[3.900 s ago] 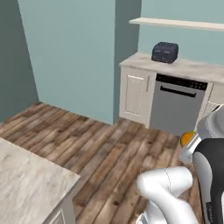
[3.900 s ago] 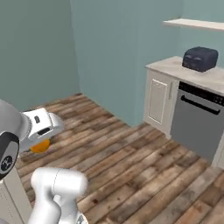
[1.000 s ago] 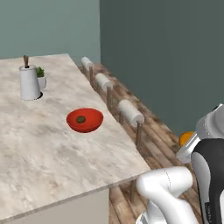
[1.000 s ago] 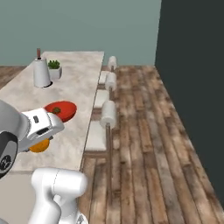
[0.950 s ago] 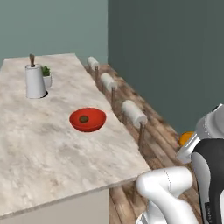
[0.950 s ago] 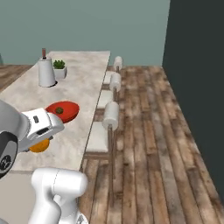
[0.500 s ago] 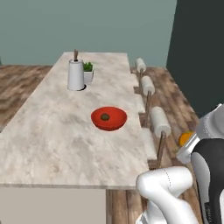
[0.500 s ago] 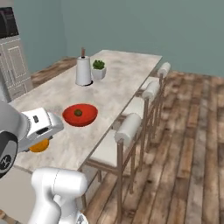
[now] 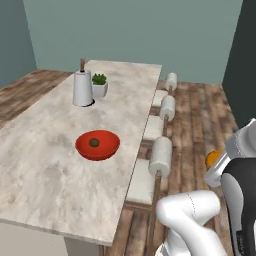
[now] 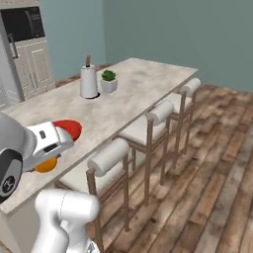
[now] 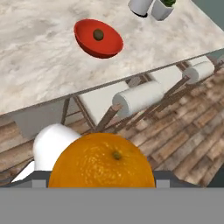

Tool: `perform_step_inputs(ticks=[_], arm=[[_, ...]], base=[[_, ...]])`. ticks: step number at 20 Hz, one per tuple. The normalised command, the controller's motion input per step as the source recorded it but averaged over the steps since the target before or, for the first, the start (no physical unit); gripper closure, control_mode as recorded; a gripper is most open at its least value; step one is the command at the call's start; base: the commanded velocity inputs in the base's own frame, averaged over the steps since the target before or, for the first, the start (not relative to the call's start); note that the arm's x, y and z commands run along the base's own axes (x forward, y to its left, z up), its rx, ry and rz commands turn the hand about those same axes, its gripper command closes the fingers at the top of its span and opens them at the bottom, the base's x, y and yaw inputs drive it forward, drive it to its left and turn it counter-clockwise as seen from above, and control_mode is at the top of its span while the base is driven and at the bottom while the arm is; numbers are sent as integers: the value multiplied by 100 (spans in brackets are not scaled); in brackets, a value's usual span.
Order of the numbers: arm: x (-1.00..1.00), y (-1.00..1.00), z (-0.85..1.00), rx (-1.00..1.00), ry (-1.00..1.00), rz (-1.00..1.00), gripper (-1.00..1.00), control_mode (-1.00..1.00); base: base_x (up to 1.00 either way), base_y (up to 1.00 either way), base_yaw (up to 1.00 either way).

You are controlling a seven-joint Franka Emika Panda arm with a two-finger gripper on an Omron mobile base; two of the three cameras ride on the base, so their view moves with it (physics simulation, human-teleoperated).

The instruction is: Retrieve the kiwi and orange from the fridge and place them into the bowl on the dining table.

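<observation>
My gripper (image 9: 214,161) is shut on the orange (image 9: 212,158), a bright ball held low at the arm's right, off the table's side. The right base view has the orange (image 10: 45,165) under the white hand, and it bulks large at the bottom of the hand view (image 11: 103,162), covering most of the fingers. The red bowl (image 9: 97,145) sits on the dining table (image 9: 50,180) with the dark kiwi (image 9: 93,143) inside it. From the hand, the bowl (image 11: 109,46) and kiwi (image 11: 98,34) lie ahead and above. A grey strip at the far left looks like the fridge (image 10: 6,69).
Three stools with white roll backs (image 9: 161,156) line the table's near side, between me and the bowl. A white paper towel roll (image 9: 83,89) and a small potted plant (image 9: 100,85) stand further along the top. Wooden floor (image 10: 212,173) spreads to the right. Cabinets with a microwave (image 10: 22,22) lie beyond.
The base has driven and turned, so the whole scene shifted: the table now runs lengthwise with the bowl further left of centre. The orange stays in the gripper.
</observation>
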Motion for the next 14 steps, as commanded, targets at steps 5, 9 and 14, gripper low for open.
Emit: perform_step_inputs(ticks=[5, 9, 14], arm=[[0, 0, 0, 0, 0, 0, 100, 100], [0, 0, 0, 0, 0, 0, 100, 100], [0, 0, 0, 0, 0, 0, 100, 100]], base=[[81, -83, 31], [100, -24, 41], [100, 0, 54]])
